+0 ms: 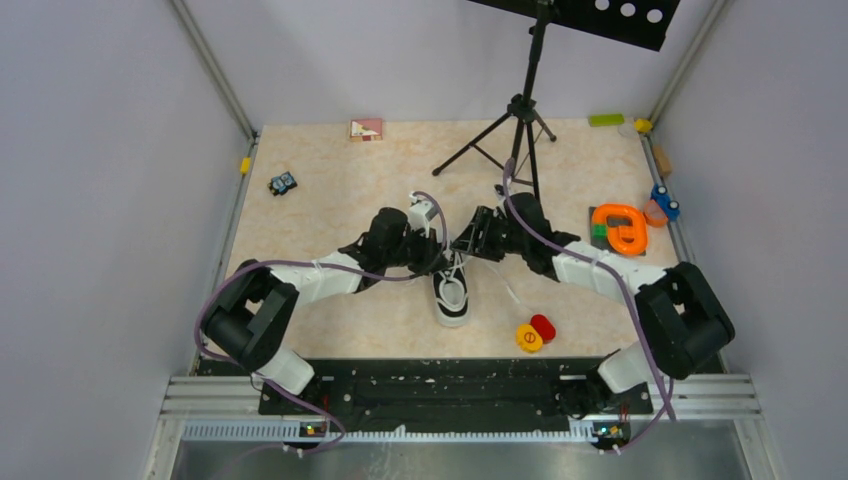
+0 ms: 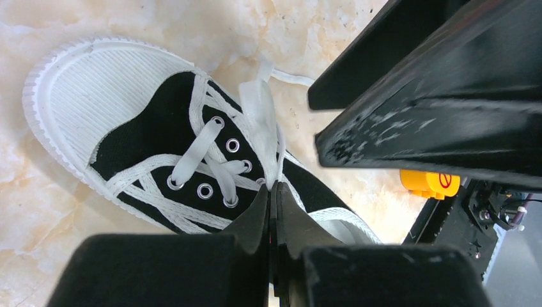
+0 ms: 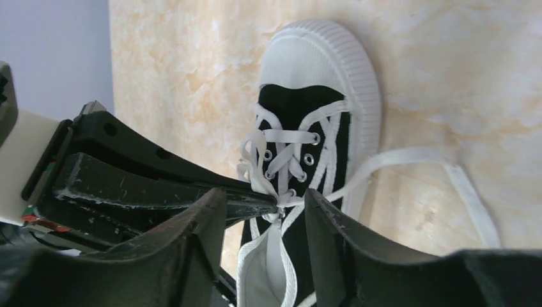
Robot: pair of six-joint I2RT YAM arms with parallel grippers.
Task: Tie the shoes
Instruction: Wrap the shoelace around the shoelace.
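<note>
A small black sneaker (image 1: 452, 292) with a white toe cap lies near the middle of the marbled counter (image 1: 330, 320), between the two arms. The left tool (image 2: 273, 192) has its fingers pressed together, pinching a white lace (image 2: 259, 109) just above the top eyelets. The right tool (image 3: 263, 202) hangs with its fingers apart, straddling that pinch point without gripping anything.

We judge the shoe light enough to slide if a lace is tugged. The laces look soft, flat and limp, so they are best taken near the eyelets. One loose end (image 3: 470, 198) trails on the counter beside the shoe.

A red and yellow pair of discs (image 1: 535, 333) sits near the shoe. An orange ring toy (image 1: 620, 228) and a tripod (image 1: 521, 105) stand farther off. The two tools crowd each other most.
</note>
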